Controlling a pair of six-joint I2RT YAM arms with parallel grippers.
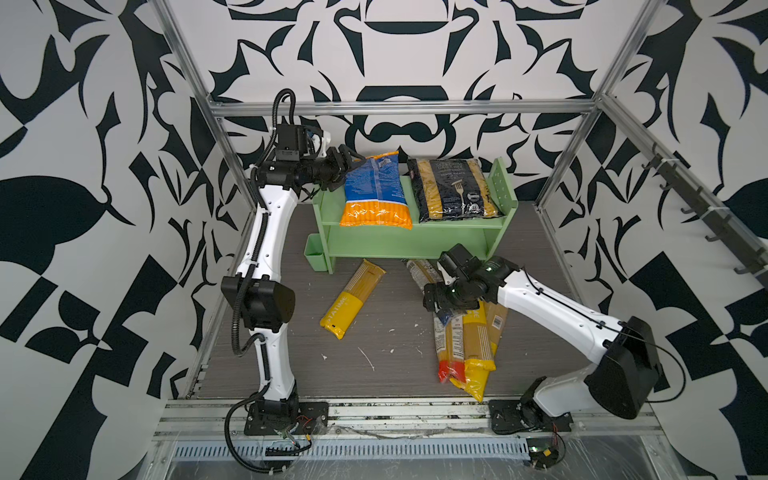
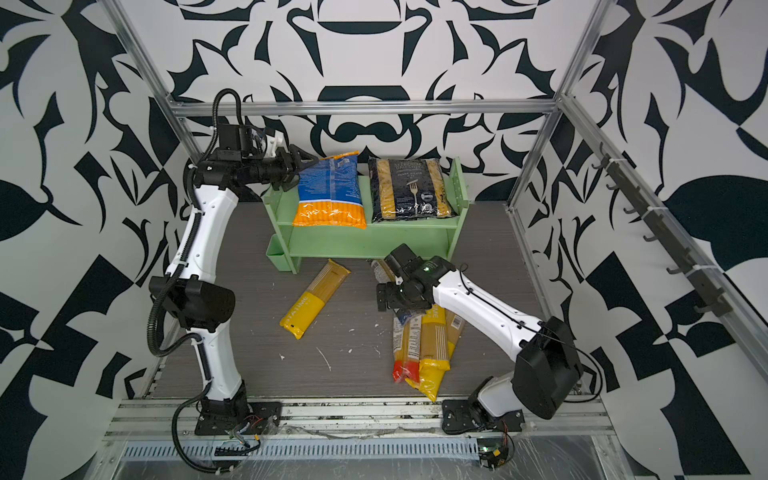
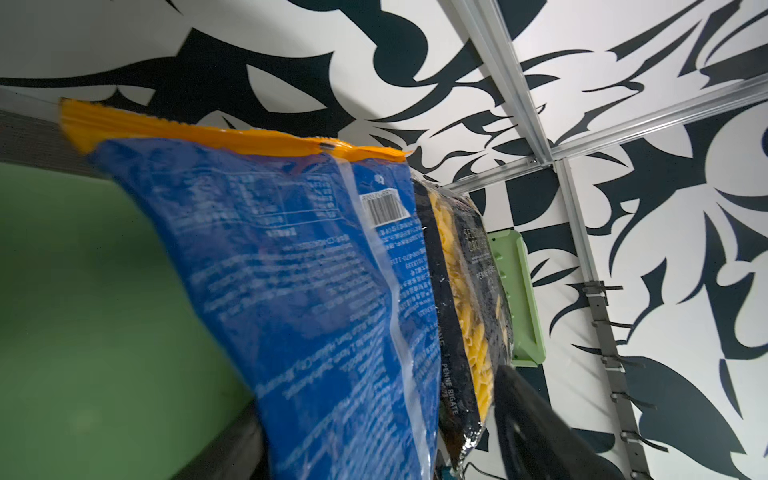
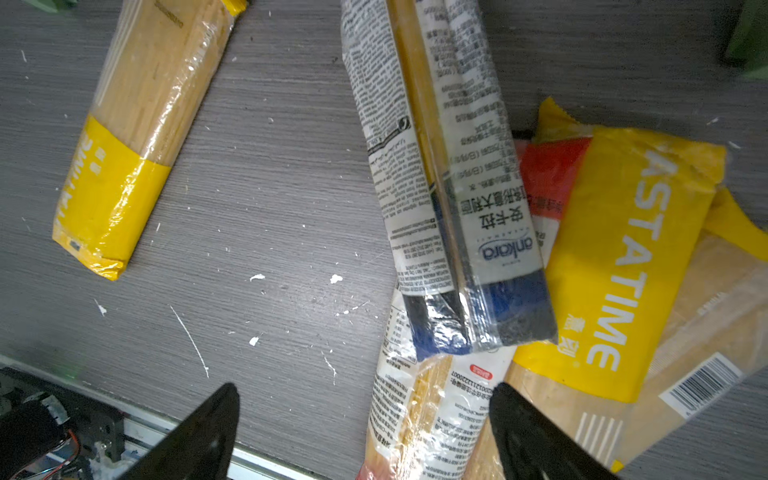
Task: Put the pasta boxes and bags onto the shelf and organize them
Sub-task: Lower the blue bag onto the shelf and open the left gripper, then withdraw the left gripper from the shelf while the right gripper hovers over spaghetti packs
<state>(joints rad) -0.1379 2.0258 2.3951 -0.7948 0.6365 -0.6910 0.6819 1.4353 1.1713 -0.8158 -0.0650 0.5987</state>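
Fingers (image 3: 536,432) of L gripper (image 1: 351,163) were spread, edge of blue bag (image 1: 376,187) between them; it & black bag (image 1: 455,191) sat on shelf (image 1: 395,245) top tier. R gripper (image 4: 365,392), also spread, hung over spaghetti pile (image 4: 478,208) on table (image 1: 374,353); we noted one pack (image 1: 353,297) apart.

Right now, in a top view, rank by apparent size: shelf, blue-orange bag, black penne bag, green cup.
1. shelf
2. blue-orange bag and black penne bag, too alike to separate
3. green cup

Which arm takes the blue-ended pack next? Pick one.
Right. The right gripper hovers open over the blue-ended pack; the left gripper is far off, at the blue-orange bag on the shelf.
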